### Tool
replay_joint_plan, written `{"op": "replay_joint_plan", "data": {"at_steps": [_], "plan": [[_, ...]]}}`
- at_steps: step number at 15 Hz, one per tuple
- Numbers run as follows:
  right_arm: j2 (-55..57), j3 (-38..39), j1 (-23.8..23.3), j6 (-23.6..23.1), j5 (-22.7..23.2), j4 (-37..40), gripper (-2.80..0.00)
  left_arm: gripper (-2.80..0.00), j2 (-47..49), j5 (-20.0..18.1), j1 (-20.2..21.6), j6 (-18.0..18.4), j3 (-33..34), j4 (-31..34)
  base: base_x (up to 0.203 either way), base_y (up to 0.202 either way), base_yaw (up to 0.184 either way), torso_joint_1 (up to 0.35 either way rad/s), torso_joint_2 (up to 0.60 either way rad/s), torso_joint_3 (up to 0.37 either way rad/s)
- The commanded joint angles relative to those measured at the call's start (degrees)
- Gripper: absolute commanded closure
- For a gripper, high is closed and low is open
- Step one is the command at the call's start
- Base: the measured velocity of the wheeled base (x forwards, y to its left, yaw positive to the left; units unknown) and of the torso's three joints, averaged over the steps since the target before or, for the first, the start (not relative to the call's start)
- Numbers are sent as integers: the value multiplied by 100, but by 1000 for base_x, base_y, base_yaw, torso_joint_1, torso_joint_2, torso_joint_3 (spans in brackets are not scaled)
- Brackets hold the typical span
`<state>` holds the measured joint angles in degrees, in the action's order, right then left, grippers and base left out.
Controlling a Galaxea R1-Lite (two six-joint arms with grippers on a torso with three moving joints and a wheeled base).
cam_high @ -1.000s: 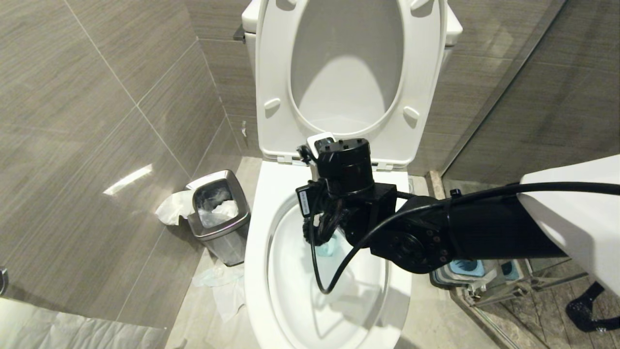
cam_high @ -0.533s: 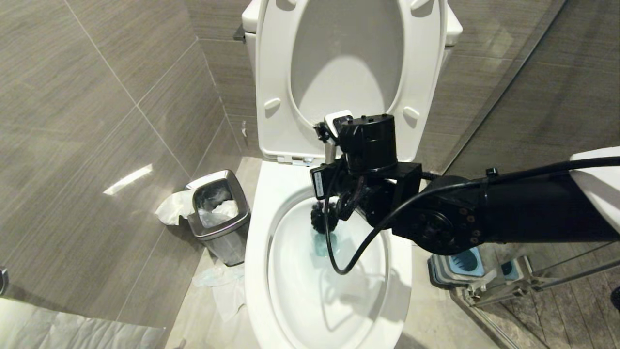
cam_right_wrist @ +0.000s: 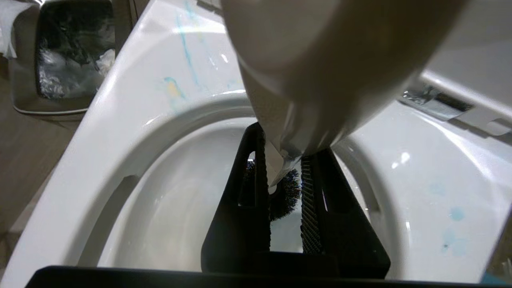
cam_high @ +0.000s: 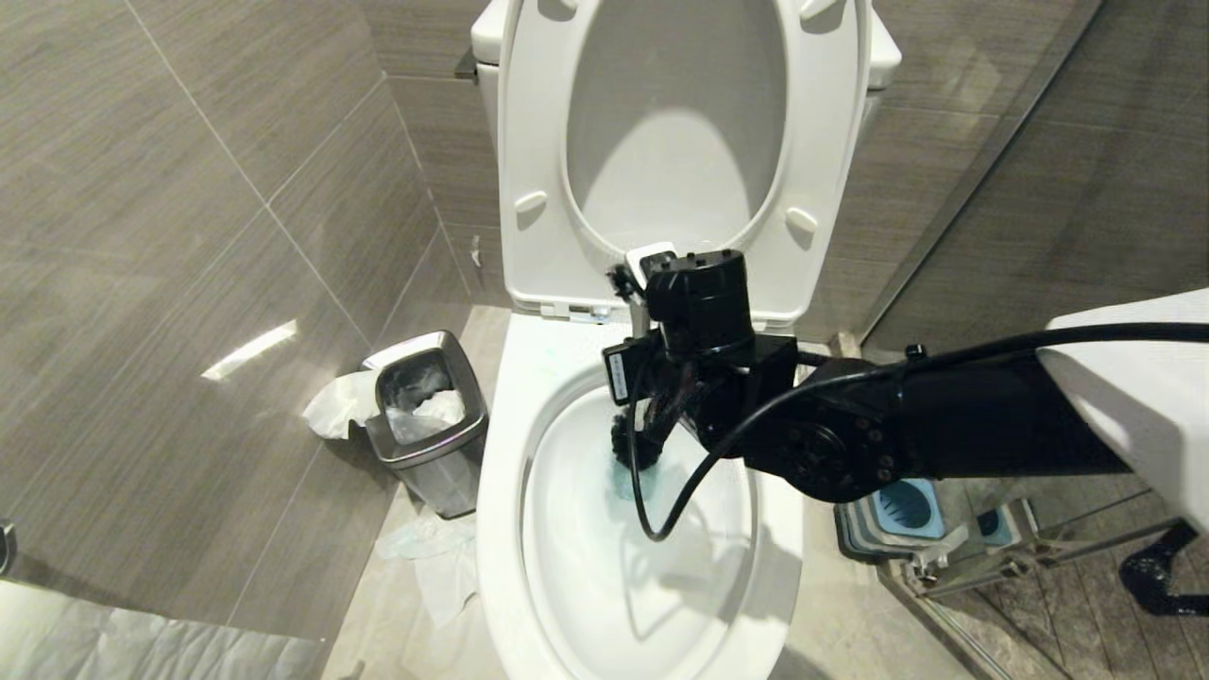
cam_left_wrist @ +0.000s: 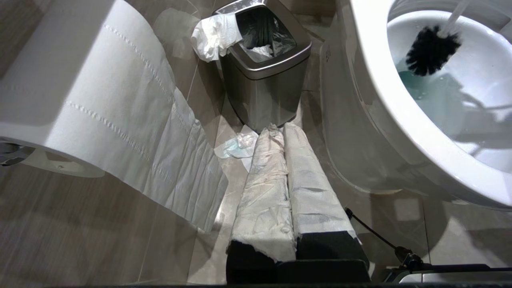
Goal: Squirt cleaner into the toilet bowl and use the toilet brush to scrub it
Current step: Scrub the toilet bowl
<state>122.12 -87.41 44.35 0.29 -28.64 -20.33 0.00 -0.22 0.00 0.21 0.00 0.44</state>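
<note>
- My right claw [cam_right_wrist: 284,188], at the end of the black arm reaching in from the right, hangs over the rear of the large glossy white porcelain toilet bowl [cam_high: 501,529], its two black fingers pinching the long thin white plastic handle of the toilet brush [cam_left_wrist: 430,50].
- The brush's dark bristle head sits inside the bowl, just above the water at the back.
- Pale turquoise-blue cleaner [cam_left_wrist: 420,86] tints the water and streaks the rim faintly blue.
- My left claw [cam_left_wrist: 294,192], its fingers wrapped in white paper and pressed together, hangs low over the floor beside the bowl.
- A small square steel waste bin [cam_high: 425,425] stands left of the bowl.
- The white seat and lid [cam_high: 680,151] stand raised.
</note>
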Motion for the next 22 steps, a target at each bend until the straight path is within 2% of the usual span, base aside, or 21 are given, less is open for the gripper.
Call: {"op": "replay_joint_plan", "data": {"at_steps": [1,5,9,15,22], "plan": [[351,41,4,5,-29,-128,0,0,0,4,0,-3,18,0,0,0,0,0,0,0],[674,121,21,6,-81,-402,0,0,0,4,0,-3,18,0,0,0,0,0,0,0],[67,141,39,2,-81,-318,0,0,0,4,0,-3,18,0,0,0,0,0,0,0],[-1610,27,65,-2,-45,822,0,0,0,-4,0,-3,18,0,0,0,0,0,0,0],[-901,-30,112,33,-37,845,0,0,0,4,0,-3,18,0,0,0,0,0,0,0]]}}
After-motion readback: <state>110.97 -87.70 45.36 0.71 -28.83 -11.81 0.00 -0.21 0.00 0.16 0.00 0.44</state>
